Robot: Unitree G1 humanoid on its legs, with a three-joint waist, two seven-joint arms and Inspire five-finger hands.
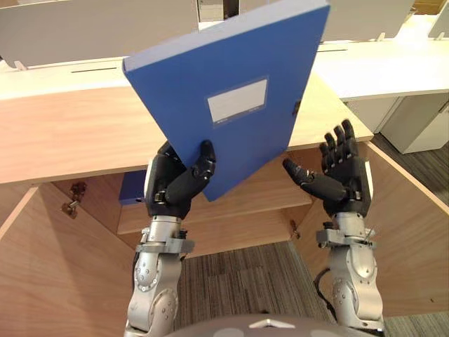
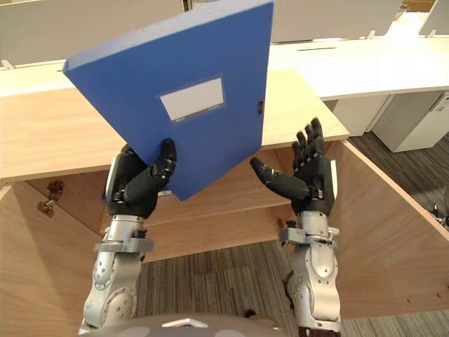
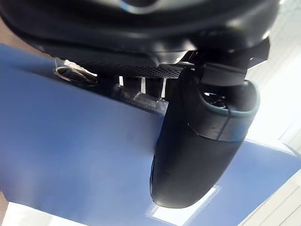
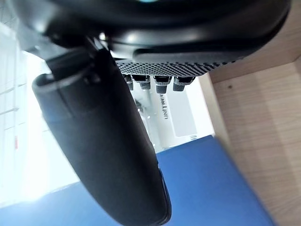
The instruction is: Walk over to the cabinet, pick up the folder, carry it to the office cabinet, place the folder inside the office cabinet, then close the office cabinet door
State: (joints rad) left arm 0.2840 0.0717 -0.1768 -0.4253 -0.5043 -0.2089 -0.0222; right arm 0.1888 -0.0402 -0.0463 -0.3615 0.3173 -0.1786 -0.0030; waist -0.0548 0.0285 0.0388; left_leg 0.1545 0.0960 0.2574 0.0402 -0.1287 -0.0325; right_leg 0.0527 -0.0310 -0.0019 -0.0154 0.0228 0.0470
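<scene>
the blue folder [image 1: 231,91] is held up in the air above an open wooden cabinet [image 1: 63,133], tilted so one corner points down, its white label [image 1: 237,100] facing the camera; the robot's left hand [image 1: 168,188] grips that lower corner, thumb [image 1: 201,167] pressed across the front face, fingers hidden behind it; the right hand [image 1: 347,175] is raised near the folder's lower edge without touching it, fingers straight and spread, thumb pointing toward the folder; both cabinet doors stand open, the left door [image 1: 49,274] and the right door [image 1: 414,239] either side of the arms; a shelf [image 1: 259,200] runs inside; a smaller blue thing [image 1: 132,188] shows behind the left hand at shelf level; grey striped carpet [image 1: 238,281] lies below; white desks [image 1: 393,67] stand beyond
</scene>
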